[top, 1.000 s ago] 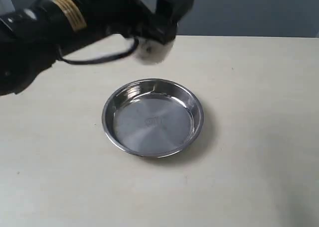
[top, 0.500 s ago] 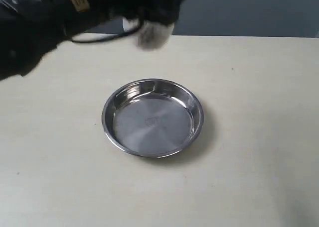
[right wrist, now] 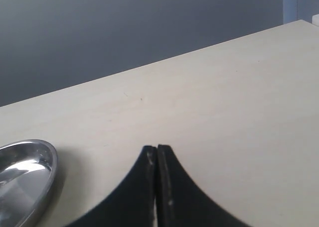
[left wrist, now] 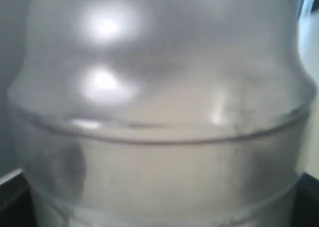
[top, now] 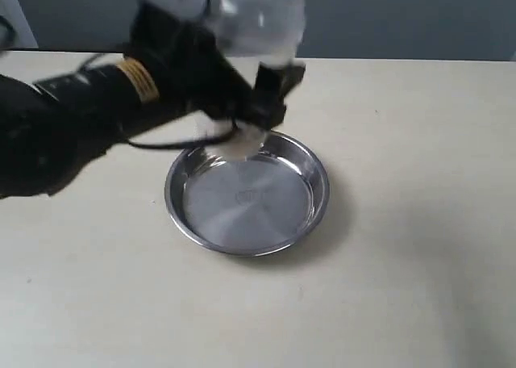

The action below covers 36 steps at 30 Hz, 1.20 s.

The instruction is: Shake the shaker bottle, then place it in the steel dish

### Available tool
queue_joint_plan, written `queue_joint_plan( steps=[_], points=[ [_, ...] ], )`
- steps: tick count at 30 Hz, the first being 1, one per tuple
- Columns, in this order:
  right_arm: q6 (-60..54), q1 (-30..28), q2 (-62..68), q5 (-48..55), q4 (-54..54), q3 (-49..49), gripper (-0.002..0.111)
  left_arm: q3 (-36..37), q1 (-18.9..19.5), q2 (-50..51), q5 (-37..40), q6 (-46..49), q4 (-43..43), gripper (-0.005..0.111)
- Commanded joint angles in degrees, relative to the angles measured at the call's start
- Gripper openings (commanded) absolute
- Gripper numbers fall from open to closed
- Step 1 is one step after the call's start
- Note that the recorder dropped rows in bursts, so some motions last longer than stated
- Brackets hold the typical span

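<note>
Well, my left gripper (top: 268,102) pinches the shaker bottle (top: 260,21) around its middle, with the jaws held wide by it. The bottle looks blurry and tilted, up in the air over the far rim of the steel dish (top: 246,252). My right gripper (right wrist: 157,187) has its jaws pressed together, near the dish, above the table (right wrist: 224,112).

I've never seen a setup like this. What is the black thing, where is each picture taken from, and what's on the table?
It is a robot with two arms, each ending in a two-fingered end effector. One picture comes from a camera off the arms, the other two from cameras on the wrists. On the pale table lies a steel dish. The left end effector holds the shaker bottle, blurred, over the dish; the bottle fills the left wrist picture. The right end effector is shut and empty.
</note>
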Motion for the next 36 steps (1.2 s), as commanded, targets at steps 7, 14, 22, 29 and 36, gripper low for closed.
queue_joint_plan(
  steps=[7, 14, 22, 29, 36],
  points=[
    [-0.19, 0.14, -0.25, -0.61, -0.01, 0.12, -0.001, 5.44, 1.77, 4.19, 1.93, -2.88, -3.47, 0.0],
    [-0.19, 0.14, -0.25, -0.61, -0.01, 0.12, -0.001, 6.01, 1.35, -0.21, 0.51, -4.73, 3.32, 0.0],
    [-0.19, 0.14, -0.25, -0.61, -0.01, 0.12, -0.001, 1.37, 1.86, -8.0, -6.52, -5.38, 6.43, 0.0],
    [-0.19, 0.14, -0.25, -0.61, -0.01, 0.12, -0.001, 6.91, 3.52, -2.43, -0.78, -0.19, 8.28, 0.0],
    [-0.19, 0.14, -0.25, -0.61, -0.01, 0.12, -0.001, 6.78, -0.39, -4.01, 3.59, -18.29, 25.08, 0.0]
  ],
)
